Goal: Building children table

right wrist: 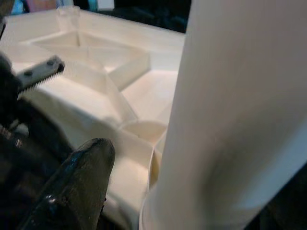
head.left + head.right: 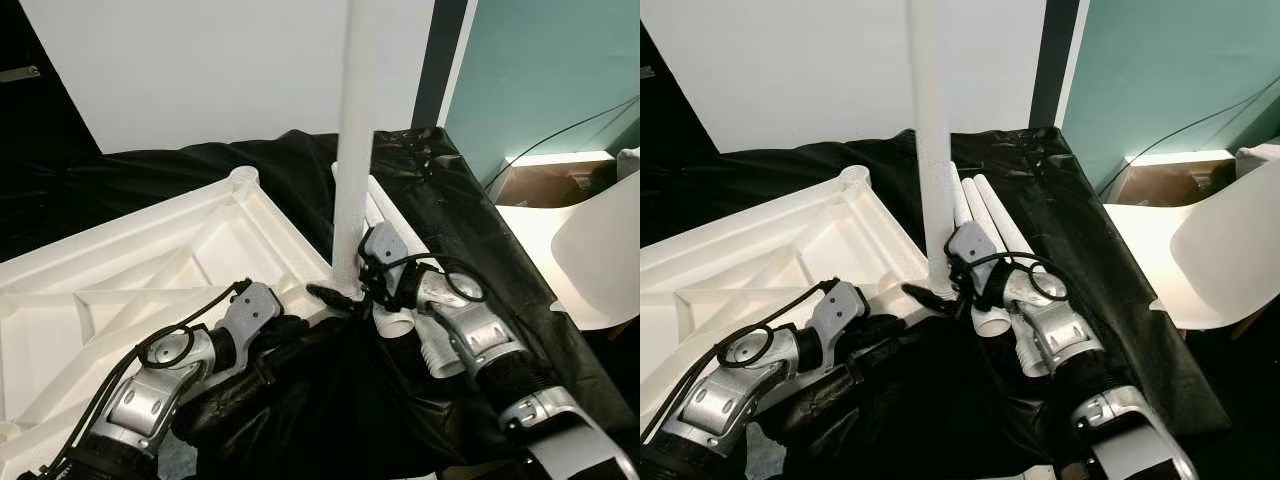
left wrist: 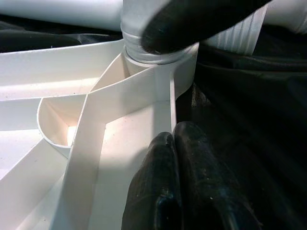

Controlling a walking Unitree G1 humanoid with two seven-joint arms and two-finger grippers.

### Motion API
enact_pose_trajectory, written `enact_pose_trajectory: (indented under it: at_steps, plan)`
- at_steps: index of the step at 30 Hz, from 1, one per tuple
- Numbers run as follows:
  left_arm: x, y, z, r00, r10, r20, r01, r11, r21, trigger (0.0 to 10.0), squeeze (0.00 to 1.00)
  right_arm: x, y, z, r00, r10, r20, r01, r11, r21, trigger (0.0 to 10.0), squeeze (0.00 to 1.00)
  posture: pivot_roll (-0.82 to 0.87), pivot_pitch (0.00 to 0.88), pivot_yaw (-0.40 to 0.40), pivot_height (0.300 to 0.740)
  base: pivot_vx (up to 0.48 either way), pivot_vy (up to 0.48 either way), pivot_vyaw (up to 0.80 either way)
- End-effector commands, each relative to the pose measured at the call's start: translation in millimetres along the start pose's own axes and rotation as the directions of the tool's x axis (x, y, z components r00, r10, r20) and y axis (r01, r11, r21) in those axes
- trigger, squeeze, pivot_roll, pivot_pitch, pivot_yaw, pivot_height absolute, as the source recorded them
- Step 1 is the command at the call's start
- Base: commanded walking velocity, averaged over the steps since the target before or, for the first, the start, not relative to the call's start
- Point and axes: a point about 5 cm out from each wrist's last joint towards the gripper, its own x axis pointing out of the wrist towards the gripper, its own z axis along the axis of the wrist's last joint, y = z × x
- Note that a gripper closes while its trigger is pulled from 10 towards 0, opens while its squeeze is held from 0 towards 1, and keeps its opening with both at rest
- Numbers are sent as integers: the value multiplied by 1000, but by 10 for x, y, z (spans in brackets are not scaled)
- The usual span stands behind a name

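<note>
The white table leg (image 2: 352,150) stands upright in the corner socket of the upturned tabletop (image 2: 150,270); the right gripper (image 2: 345,295) clasps its base; the left gripper (image 3: 184,187), fingers pressed together, rests on the tabletop's rim just beside it.

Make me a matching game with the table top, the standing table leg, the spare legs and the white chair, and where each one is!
Things:
1. table top
2. standing leg
3. spare legs
4. white chair

Places:
A. lying flat on the black cloth beside the right gripper
B. off on the robot's right, past the cloth
C. upside down, ribs showing, on the robot's left
D. upright in the table top's corner socket

Pairs: 1-C, 2-D, 3-A, 4-B
</note>
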Motion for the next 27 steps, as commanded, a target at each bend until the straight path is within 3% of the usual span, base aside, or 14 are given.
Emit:
enact_pose_trajectory:
  at_steps: [1, 13, 14, 15, 16, 27]
  plan:
    - [4, -189, -123, 975, -218, -47, 215, 975, -51, 10000, 0, 3, -13, -10, 998, 51, -21, -51, 998, -21, 10000, 0, 65, 0, 8, 740, 0, 0, 0]
    - [16, -187, -106, 977, -207, -46, 205, 978, -50, 10000, 0, -54, -141, -48, 995, 56, -78, -61, 996, -71, 10000, 0, 60, 0, 9, 740, 0, 0, 0]
    - [20, -186, -105, 977, -207, -46, 204, 978, -49, 10000, 0, -67, -159, -49, 995, 59, -84, -66, 995, -78, 8118, 0, 60, 0, 9, 740, 0, 0, 0]
    - [26, -182, -100, 978, -205, -45, 203, 978, -46, 10000, 0, -81, -181, -53, 994, 65, -90, -73, 994, -82, 2784, 0, 61, 0, 8, 740, 0, 0, 0]
    - [31, -177, -94, 978, -203, -43, 201, 979, -45, 10000, 0, -98, -202, -58, 993, 70, -99, -79, 993, -85, 0, 0, 61, 0, 8, 740, 0, 0, 0]
    - [13, -183, -97, 977, -207, -44, 204, 977, -56, 10000, 0, -116, -201, -131, 993, 51, -102, -50, 999, 11, 0, 0, 62, 0, 11, 740, 0, 0, 0]
